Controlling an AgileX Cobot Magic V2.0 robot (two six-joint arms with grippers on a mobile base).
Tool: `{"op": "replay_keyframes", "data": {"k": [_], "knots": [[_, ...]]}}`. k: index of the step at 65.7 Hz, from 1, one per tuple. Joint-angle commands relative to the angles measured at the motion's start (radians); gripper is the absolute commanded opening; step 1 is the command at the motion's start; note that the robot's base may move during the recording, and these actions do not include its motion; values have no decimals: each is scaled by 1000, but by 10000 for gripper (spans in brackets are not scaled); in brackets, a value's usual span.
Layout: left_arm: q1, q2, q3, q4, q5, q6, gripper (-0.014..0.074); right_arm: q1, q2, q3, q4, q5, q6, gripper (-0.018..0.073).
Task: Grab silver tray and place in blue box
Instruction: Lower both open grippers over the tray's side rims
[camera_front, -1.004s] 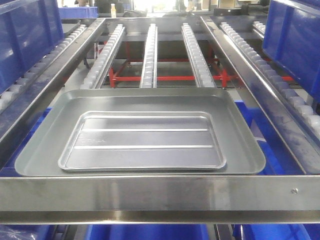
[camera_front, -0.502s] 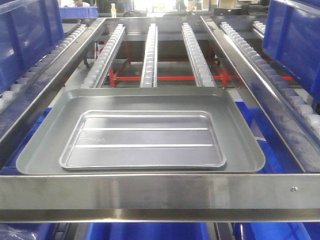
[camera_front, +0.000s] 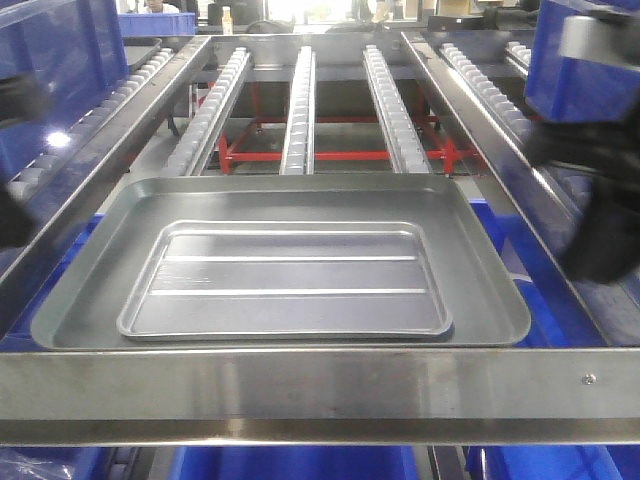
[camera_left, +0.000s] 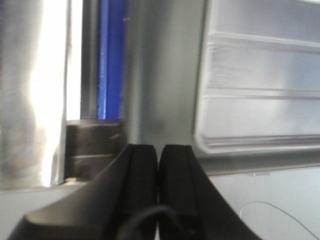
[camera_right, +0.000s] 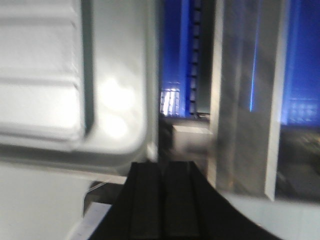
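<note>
The silver tray (camera_front: 285, 282), shiny with two raised lines, lies inside a larger dull grey tray (camera_front: 480, 250) on the roller rack. My left gripper (camera_left: 159, 147) is shut with nothing in it, just off the grey tray's near left corner, and the silver tray (camera_left: 260, 80) is ahead to its right. My right gripper (camera_right: 162, 165) is also shut and holds nothing, by the grey tray's near right corner (camera_right: 125, 135). Both arms show in the front view only as dark blurs at the left edge (camera_front: 15, 220) and right edge (camera_front: 600, 200). Blue box walls (camera_front: 590, 70) stand on the side lanes.
A steel crossbar (camera_front: 320, 385) runs along the rack's front edge. Roller rails (camera_front: 298, 110) stretch away behind the trays over a red frame (camera_front: 340, 156). Another blue crate (camera_front: 50, 70) sits on the left lane, and more blue plastic (camera_front: 505, 245) shows under the rack.
Both arms have swung into the front view at its left and right edges, blurred by motion. The two trays have not moved.
</note>
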Motion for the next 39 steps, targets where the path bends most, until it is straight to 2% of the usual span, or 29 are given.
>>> {"op": "replay_keyframes", "data": {"k": [1, 5, 8, 12, 16, 26, 39], "knots": [[-91, 50, -112, 231, 1, -282, -6, 36, 35, -107, -54, -17, 102, 58], [-150, 107, -178, 406, 44, -453, -6, 78, 79, -167, -148, 5, 210, 58], [-178, 140, -216, 446, 63, -488, -6, 108, 109, -201, -228, 22, 296, 58], [-196, 189, -276, 442, 88, -488, -6, 140, 150, -255, -323, 65, 405, 58], [-206, 232, -316, 419, 104, -488, -6, 166, 190, -305, -390, 107, 471, 58], [-206, 295, -371, 387, 112, -488, -6, 198, 260, -385, -406, 143, 477, 58], [-206, 323, -375, 367, 115, -441, -6, 201, 298, -418, -405, 147, 477, 58]]}}
